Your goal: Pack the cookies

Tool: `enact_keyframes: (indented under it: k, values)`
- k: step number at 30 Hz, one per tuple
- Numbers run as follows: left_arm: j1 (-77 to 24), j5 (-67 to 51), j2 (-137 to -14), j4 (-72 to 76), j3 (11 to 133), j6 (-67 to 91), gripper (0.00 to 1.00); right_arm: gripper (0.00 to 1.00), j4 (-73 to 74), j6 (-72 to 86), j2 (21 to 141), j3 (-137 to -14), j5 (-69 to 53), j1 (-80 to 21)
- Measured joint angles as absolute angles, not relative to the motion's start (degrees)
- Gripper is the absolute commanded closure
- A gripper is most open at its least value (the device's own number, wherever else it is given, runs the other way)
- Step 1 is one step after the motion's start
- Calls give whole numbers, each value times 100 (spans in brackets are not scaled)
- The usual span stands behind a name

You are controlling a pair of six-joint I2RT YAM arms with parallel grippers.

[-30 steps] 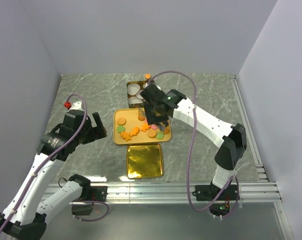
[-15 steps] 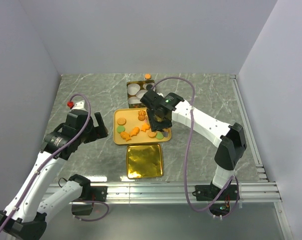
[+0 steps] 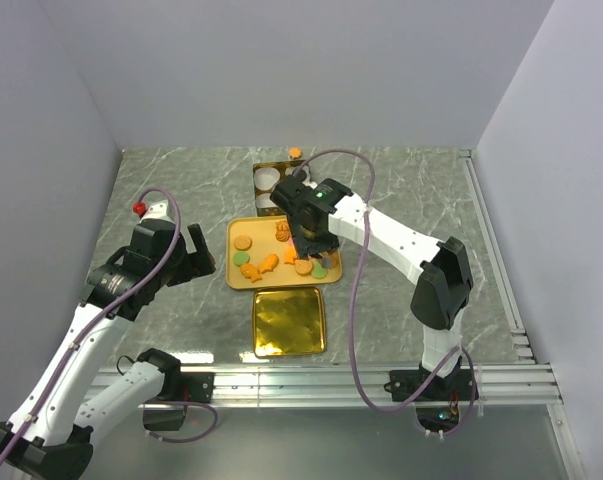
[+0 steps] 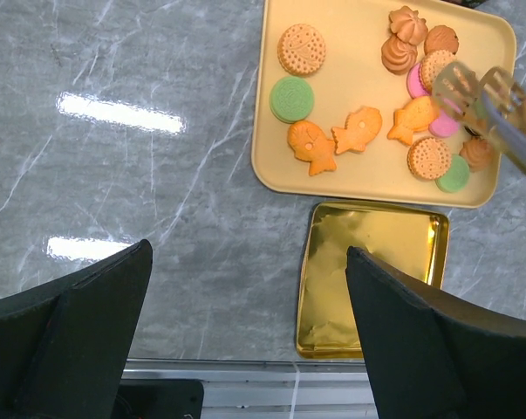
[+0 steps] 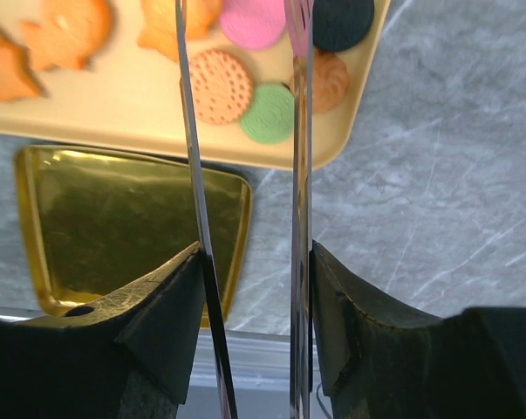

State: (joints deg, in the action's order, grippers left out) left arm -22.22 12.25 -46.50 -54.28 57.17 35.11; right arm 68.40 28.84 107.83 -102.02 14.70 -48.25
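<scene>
The cookies [image 3: 281,255] lie on a yellow tray [image 3: 261,232]: round tan [image 4: 301,49], green [image 4: 291,98], pink and black [image 5: 343,19] discs, orange fish [image 4: 311,146] and brown swirls. My right gripper [image 3: 311,235] is over the tray's right half, shut on metal tongs [image 4: 485,96]. In the right wrist view the gripper [image 5: 249,262] presses the two tong blades [image 5: 190,175], which stand apart above a tan disc [image 5: 220,85] and a green one [image 5: 267,112]. The tong tips are out of that view. My left gripper [image 3: 196,255] is open and empty, left of the tray.
A gold tin [image 3: 257,172] with white paper cups stands behind the tray. One orange cookie [image 3: 295,152] lies on the table beyond it. A gold lid [image 3: 289,321] lies in front of the tray, also in the left wrist view [image 4: 372,279]. Grey walls enclose the marble table.
My right arm's elbow has swung left and the tongs have shifted slightly over the tray. My left arm moved a little, then stayed still.
</scene>
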Motion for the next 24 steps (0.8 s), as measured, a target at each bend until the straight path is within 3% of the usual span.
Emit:
enact_keyframes:
  k: [24]
  values:
    - [-2222,1234,-4670,-5426,5717,3507,1,44,7000,2757,11428,-10814,1570,-4825]
